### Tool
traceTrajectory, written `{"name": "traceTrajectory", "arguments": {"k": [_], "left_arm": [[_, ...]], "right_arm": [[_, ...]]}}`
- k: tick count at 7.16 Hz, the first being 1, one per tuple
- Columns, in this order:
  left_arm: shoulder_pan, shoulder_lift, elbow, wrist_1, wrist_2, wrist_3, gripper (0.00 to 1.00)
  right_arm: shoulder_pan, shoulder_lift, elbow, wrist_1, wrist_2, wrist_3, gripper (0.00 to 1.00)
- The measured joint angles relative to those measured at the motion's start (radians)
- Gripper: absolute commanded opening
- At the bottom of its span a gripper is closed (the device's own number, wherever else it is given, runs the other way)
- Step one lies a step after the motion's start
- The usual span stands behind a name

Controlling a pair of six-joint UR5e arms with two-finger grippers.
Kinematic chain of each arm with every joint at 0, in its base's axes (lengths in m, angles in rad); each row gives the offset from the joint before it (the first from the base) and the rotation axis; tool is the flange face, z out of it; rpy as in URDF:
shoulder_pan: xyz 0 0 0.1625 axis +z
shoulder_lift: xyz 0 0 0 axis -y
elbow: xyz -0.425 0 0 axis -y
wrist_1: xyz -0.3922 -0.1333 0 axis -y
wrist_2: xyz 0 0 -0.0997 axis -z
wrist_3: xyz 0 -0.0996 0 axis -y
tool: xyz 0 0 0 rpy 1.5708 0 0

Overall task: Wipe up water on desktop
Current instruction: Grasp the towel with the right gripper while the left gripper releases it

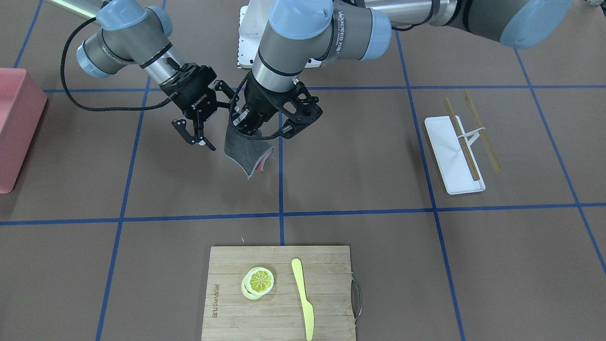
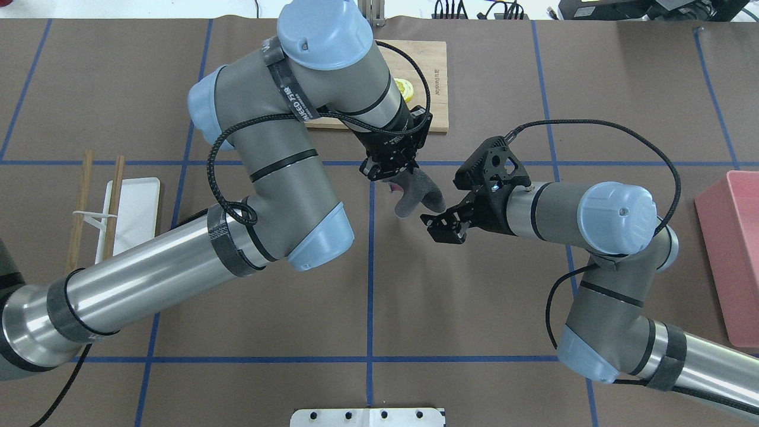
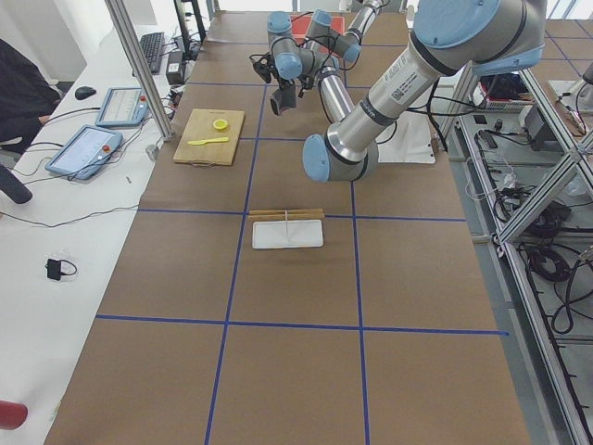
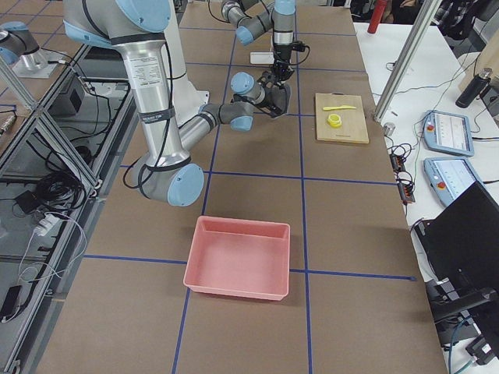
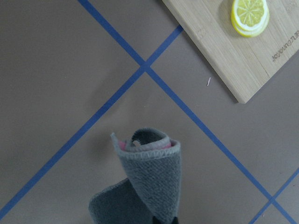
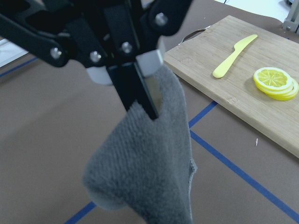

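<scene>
The left end effector [image 1: 253,127] is clenched on the top edge of a folded grey terry cloth with a pink underside [image 1: 246,152]. The cloth hangs over the matte brown surface crossed by blue tape lines [image 1: 360,156]. The right end effector [image 1: 200,141] is spread apart and empty, just beside the cloth.

White side bench [image 3: 56,232], aluminium frame post [image 3: 139,65], cables on floor [image 3: 547,264]

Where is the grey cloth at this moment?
The grey cloth hangs mid-table in the front-facing view, pinched by the left gripper above the desktop, beside a blue tape line; the open right gripper is close by on the view's left.
</scene>
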Motion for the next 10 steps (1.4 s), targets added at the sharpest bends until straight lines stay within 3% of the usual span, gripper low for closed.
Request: {"name": "traceTrajectory", "arguments": {"k": [1,2,4,7,8,9,10], "left_arm": [[0.004,-0.002,0.005,-0.001,0.000,0.002,0.00],[0.006,-0.003,0.008,-0.001,0.000,0.003,0.00],[0.007,-0.005,0.010,-0.005,0.000,0.002,0.00],[0.012,-0.007,0.013,-0.009,0.000,-0.002,0.00],[0.014,-0.006,0.018,-0.016,0.000,-0.002,0.10],[0.014,-0.005,0.024,-0.031,0.000,0.000,0.97],[0.015,-0.002,0.028,-0.053,0.001,0.009,0.98]], "right_arm": [[0.000,0.002,-0.001,-0.001,0.000,0.002,0.76],[-0.001,0.004,-0.002,-0.002,0.001,0.019,0.44],[-0.006,0.008,-0.001,-0.002,0.008,0.119,0.04],[-0.012,0.009,0.005,-0.001,0.010,0.224,0.00],[-0.012,0.010,0.006,0.000,0.011,0.258,0.00],[-0.012,0.010,0.006,0.001,0.011,0.277,0.00],[-0.011,0.010,0.007,0.001,0.011,0.288,0.00]]}}
